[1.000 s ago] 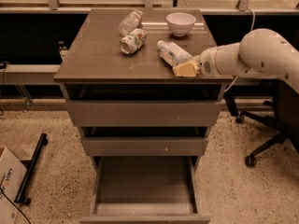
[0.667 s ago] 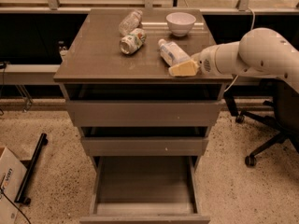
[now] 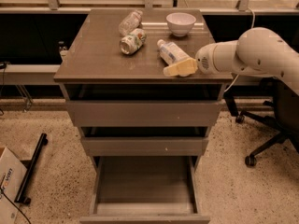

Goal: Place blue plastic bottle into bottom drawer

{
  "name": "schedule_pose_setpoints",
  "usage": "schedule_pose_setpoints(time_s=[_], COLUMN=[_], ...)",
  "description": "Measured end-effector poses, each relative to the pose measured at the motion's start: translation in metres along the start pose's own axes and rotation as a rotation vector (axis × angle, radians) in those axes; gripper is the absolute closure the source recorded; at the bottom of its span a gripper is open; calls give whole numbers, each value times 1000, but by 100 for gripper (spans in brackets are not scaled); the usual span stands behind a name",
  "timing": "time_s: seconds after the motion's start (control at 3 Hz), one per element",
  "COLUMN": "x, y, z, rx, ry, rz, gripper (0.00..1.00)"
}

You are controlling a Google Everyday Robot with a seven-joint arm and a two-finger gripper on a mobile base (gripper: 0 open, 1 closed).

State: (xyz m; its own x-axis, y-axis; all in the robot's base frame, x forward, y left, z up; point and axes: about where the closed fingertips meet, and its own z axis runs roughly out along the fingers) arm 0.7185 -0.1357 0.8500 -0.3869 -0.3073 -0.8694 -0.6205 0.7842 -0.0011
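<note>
The blue plastic bottle [image 3: 172, 52] lies on its side on the cabinet top [image 3: 98, 55], right of middle, with its white cap pointing to the back left. My gripper [image 3: 179, 69] sits low over the top's front right part, touching or just in front of the bottle's near end, and points left. The white arm reaches in from the right. The bottom drawer [image 3: 145, 217] is pulled out towards me and nothing shows inside it. The two drawers above it are shut.
A can with a green-and-white label [image 3: 132, 41] and a clear bottle [image 3: 130, 22] lie at the back middle of the top. A white bowl [image 3: 181, 23] stands at the back right. An office chair [image 3: 273, 125] is at the right. A cardboard box [image 3: 7, 185] and a black bar [image 3: 30, 167] are on the floor at the left.
My gripper has slid a little to the left along the front of the blue plastic bottle. The bottle and the drawers have not moved.
</note>
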Motion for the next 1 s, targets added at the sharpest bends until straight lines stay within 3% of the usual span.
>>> schedule_pose_setpoints(time_s=[0.33, 1.0], x=[-3, -5], y=[-1, 2], z=[8, 11], rx=[-3, -7], ry=[-11, -2], rz=[10, 2], gripper=[0, 41])
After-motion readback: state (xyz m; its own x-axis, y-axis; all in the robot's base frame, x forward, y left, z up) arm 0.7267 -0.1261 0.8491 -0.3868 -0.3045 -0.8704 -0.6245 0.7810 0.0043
